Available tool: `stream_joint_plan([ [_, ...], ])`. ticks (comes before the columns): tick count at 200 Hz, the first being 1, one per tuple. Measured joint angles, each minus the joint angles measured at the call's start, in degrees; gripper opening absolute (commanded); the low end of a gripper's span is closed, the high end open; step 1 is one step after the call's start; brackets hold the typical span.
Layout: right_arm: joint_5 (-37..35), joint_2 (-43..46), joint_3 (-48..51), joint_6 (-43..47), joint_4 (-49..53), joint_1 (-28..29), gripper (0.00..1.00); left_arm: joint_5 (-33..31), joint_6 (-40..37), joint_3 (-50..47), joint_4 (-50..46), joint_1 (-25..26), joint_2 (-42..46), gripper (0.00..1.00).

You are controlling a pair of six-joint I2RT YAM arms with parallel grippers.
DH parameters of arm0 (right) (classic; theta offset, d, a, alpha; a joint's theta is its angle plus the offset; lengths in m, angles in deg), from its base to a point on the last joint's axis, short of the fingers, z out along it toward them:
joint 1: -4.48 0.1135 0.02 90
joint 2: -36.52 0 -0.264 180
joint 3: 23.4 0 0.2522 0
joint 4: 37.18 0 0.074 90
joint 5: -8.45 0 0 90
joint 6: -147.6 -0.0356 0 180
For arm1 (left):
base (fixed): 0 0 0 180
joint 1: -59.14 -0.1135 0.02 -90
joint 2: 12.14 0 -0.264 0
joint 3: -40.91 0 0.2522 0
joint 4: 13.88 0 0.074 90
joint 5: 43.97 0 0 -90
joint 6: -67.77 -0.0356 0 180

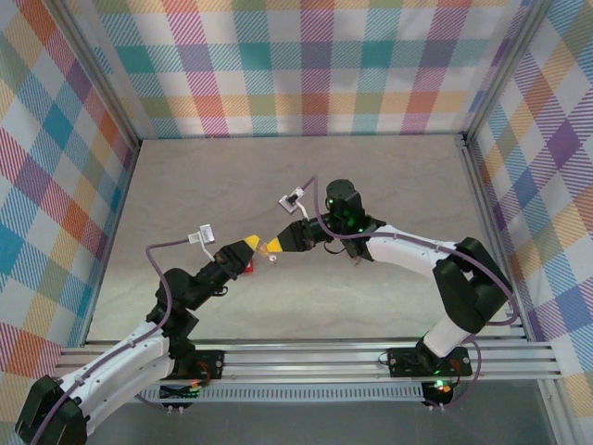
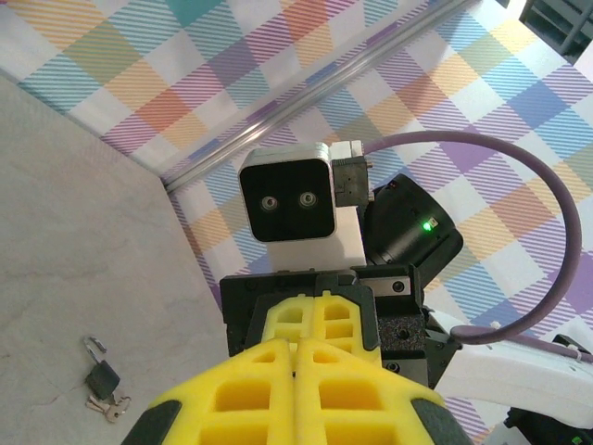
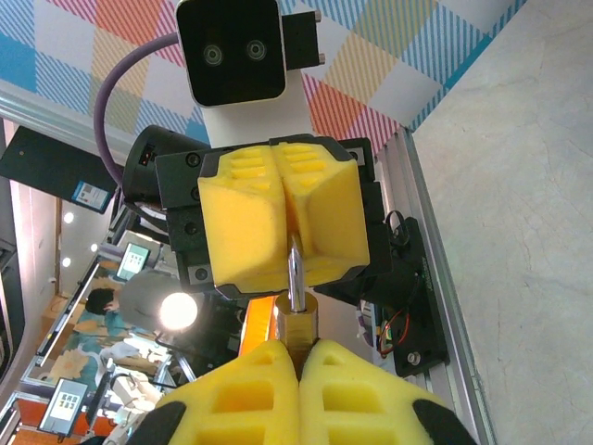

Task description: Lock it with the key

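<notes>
R wrist view, nearest first: R gripper (image 3: 298,357) has its yellow fingers pressed together, shut on something thin, likely the key, with the body of the brass padlock (image 3: 296,326) just beyond the tips. Keyhole side can't be made out. The shackle (image 3: 295,269) runs straight out from the body. Its far end is nipped in the seam of the L gripper (image 3: 285,222), which faces it tip to tip. L pads are shut tight on the shackle too, so the lock sits between both pincers.

L wrist view: L gripper (image 2: 296,357) fingers closed, no gap, butted against the R gripper (image 2: 320,315). The brass lock is hidden behind the L gripper's own fingers here. Down and to the left of the L tips, a small dark padlock (image 2: 104,375) lies flat on the table (image 2: 74,232), apart from both pincers. Keys (image 2: 109,405) lie just beside it, touching or nearly so. Can't tell whether a key sits in it.

Top view: L gripper (image 1: 252,243) and R gripper (image 1: 271,247) meet tip to tip over mid-table. A red item (image 1: 248,268) sits just under the L fingers, too small to ID. Beyond the pincers are bare table and plaid walls (image 1: 306,65).
</notes>
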State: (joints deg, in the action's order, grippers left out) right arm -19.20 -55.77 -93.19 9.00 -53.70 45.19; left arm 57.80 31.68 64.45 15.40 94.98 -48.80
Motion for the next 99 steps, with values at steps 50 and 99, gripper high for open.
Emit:
stream_joint_plan([
  [50, 0.83, -0.24, -0.79, -0.04, 0.57, -0.59, 0.00, -1.79, -0.57, 0.00, 1.31, 1.20, -0.70, 0.00],
  [99, 1.62, -0.72, -1.03, -0.44, 0.44, -1.29, 0.00, -3.65, -0.83, 0.00, 2.64, 2.45, -2.08, 0.00],
])
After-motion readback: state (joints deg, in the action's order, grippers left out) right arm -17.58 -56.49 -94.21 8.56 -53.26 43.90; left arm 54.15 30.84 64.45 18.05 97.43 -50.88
